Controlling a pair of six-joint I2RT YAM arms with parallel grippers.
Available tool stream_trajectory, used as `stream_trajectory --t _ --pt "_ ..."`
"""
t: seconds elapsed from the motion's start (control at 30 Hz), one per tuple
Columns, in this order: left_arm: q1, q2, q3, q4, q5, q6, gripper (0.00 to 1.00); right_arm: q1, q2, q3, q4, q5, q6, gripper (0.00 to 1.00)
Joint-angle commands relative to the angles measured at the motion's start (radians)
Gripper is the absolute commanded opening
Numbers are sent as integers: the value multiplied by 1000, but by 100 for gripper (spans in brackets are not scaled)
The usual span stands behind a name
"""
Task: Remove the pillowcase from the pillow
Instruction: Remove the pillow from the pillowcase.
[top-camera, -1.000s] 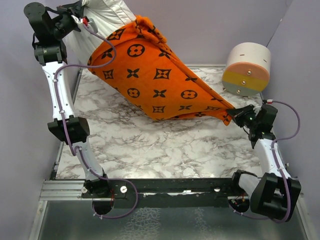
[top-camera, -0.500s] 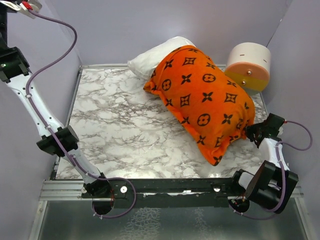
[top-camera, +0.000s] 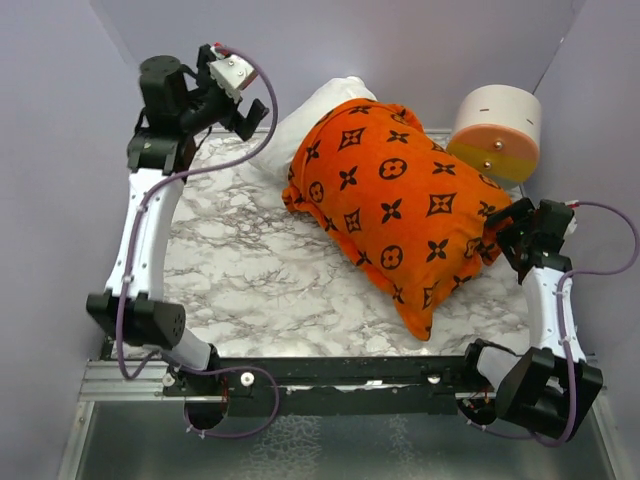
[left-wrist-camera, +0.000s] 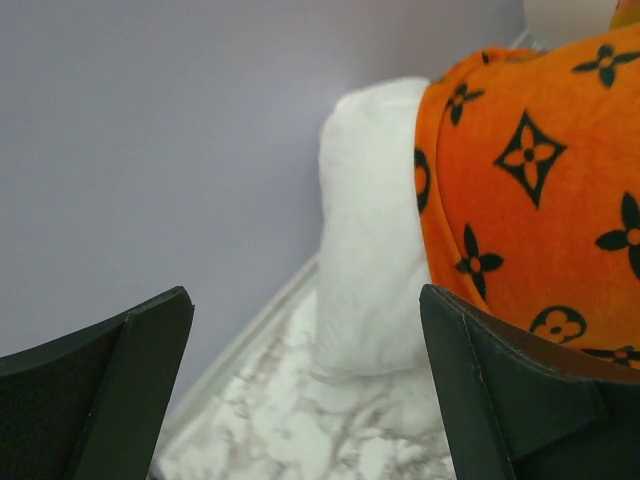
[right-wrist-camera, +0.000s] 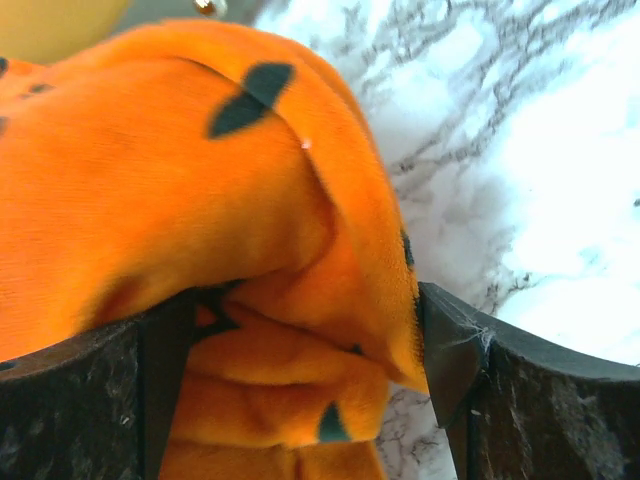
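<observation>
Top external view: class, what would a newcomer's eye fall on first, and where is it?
The orange pillowcase with black floral marks lies diagonally across the marble table, the white end of the pillow sticking out at its far left. A white, orange and yellow cylinder sits in the far right corner. The open right gripper straddles the case's right corner; the open left gripper hovers near the white end.

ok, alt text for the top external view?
A white pillow, mostly covered by an orange pillowcase with black motifs, lies diagonally on a marble table, its bare end toward the far left. The left gripper hovers open near that end; the right gripper is open around the case's right-hand corner.
</observation>
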Motion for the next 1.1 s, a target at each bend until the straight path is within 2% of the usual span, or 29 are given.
stream_trajectory --t 0.0,0.13,0.23,0.37,0.5,0.8,0.83,0.87,0.97,1.03,1.07 --pt "-4 240 107 -191 -110 -239 99 15 -35 107 -27 65 -24 89" --pt "3 529 461 -409 -69 -353 99 15 -40 128 -28 50 -21 91" --pt "10 692 614 -438 -39 -409 99 15 -56 105 -31 28 -26 94" --pt "30 812 639 -360 -48 -443 99 15 -85 18 -1 -28 -2 94" --pt "43 900 648 -381 0 -471 99 15 -119 -63 40 -81 25 94" --pt "108 957 535 -445 251 -492 99 38 -170 -26 -47 -93 22 96" --pt "113 956 523 -451 285 -485 93 39 -170 -21 -52 -100 24 96" --pt "116 956 509 -455 323 -479 81 41 -168 -20 -51 -114 29 96" --pt "114 943 462 -450 412 -459 21 42 -154 -11 -20 -179 42 96" --pt "115 929 448 -450 429 -445 3 47 -136 -6 22 -229 54 99" --pt "120 919 446 -452 424 -433 0 50 -123 2 36 -244 57 100"
